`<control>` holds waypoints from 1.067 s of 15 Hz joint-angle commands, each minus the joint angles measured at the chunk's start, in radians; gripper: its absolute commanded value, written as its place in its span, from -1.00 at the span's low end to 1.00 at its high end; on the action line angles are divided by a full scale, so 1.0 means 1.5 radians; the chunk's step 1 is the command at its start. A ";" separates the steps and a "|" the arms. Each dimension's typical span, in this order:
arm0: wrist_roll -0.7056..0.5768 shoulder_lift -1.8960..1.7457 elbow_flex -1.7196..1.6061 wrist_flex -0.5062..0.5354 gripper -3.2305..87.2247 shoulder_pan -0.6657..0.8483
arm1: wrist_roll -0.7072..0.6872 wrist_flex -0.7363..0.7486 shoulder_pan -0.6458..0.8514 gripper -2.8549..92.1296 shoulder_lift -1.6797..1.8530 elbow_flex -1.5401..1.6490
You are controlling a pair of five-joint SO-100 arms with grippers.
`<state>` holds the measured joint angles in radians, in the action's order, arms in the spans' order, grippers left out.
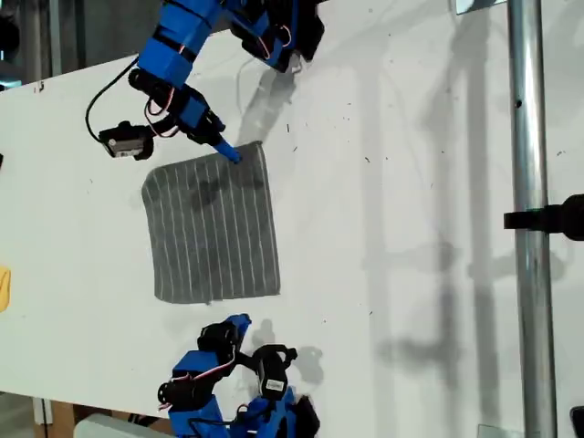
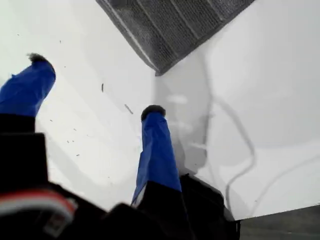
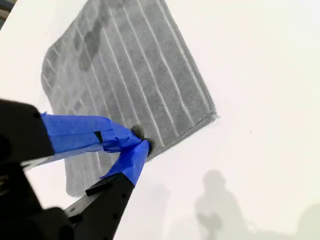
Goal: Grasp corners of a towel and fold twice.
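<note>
**Claws at opposite towel edges, neither gripping**

Your second claw (image 3: 142, 145) is pinched closed on nothing near the far edge of the towel (image 1: 214, 228), close to the corner (image 1: 258, 148) toward the exterior view's right; in its wrist view the two blue tips meet right at the hem. Your first claw (image 2: 95, 87) stands wide apart over bare bench (image 1: 411, 182), just short of the near corner (image 2: 157, 71), holding nothing.

The towel lies flat and roughly square in the exterior view's left half, between the two arms.

Watch these risks, judged from how things sit now:

- The second claw holds none of the hem. Lift quickly and the cloth may slip out.
- That claw looks slightly inboard of the true corner, so the fold could come up skewed.
- The first claw's tips point at the bench ahead of the cloth; closing there would catch nothing.
- Lifting one side alone would drag the towel across the bench.
</note>
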<state>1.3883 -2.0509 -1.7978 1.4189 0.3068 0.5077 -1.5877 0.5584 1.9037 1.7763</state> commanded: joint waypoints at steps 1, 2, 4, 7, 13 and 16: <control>-0.006 0.005 0.041 0.003 -0.99 -0.003 | -0.011 0.107 -0.007 -0.19 -0.027 0.069; -0.007 0.008 0.041 0.005 -0.99 -0.003 | -0.019 0.160 0.001 -0.19 -0.049 0.104; -0.008 0.015 0.042 0.008 -0.99 -0.002 | -0.043 0.229 0.019 -0.22 -0.115 0.125; -0.008 0.021 0.039 0.008 -0.99 0.001 | -0.066 0.312 0.036 -0.26 -0.231 0.114; 0.000 0.026 0.026 0.010 -0.99 0.013 | -0.101 0.352 0.033 -0.81 -0.335 0.066; 0.020 0.054 0.026 0.005 -0.99 0.022 | -0.101 0.350 0.013 -0.95 -0.329 0.055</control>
<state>1.4036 -1.9742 -1.7978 1.4251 0.3221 0.3666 -1.0707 0.5860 1.3990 1.8914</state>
